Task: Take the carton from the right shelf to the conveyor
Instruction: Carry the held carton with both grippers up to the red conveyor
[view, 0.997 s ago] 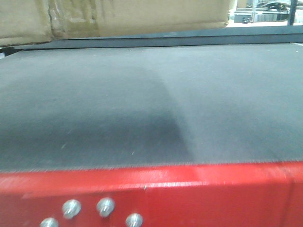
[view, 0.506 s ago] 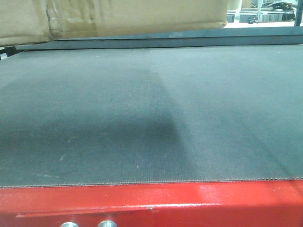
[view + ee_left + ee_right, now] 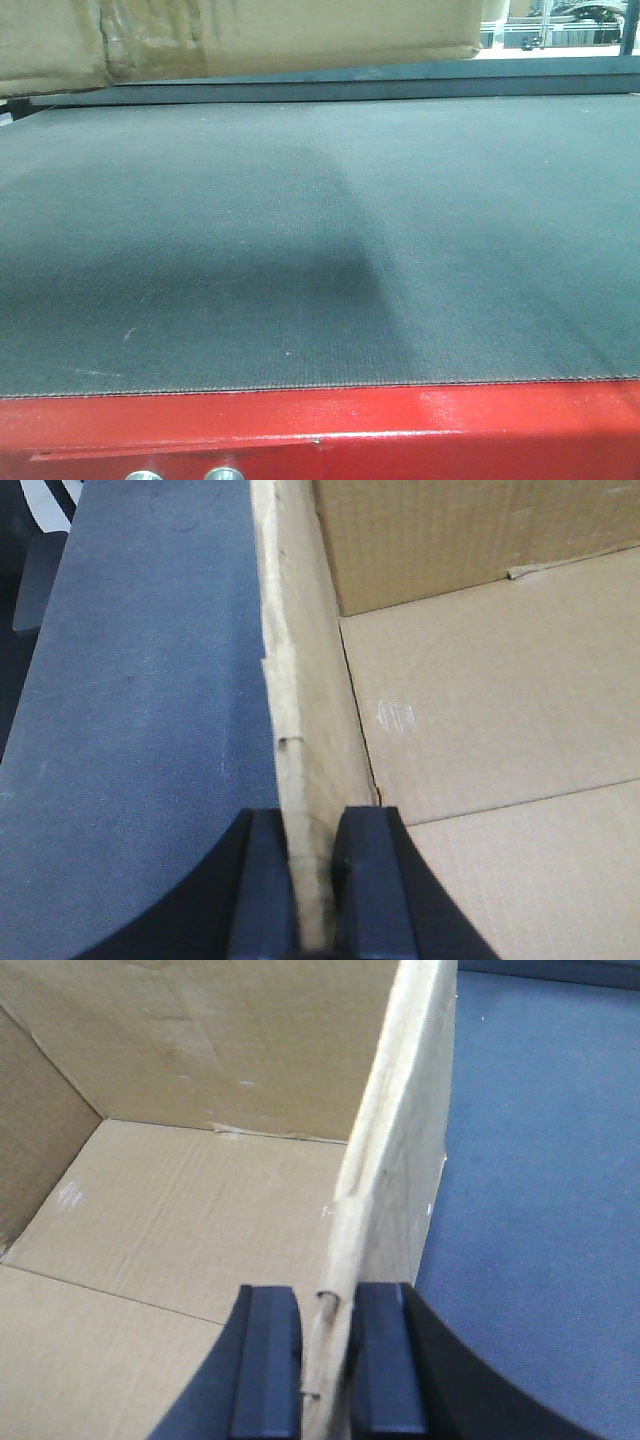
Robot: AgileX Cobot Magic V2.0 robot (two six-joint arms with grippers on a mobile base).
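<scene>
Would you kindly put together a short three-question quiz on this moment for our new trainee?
1. True or false: the left gripper is shut on a wall of the carton.
2. Multiple choice: what is the right gripper clamping? A) a side wall of the carton; B) a blue plastic bin; C) nothing, it is open.
3. Fill in: in the front view, the frame along the near edge of the conveyor is coloured ____.

Key: 1 true; 2 A; 3 red.
</scene>
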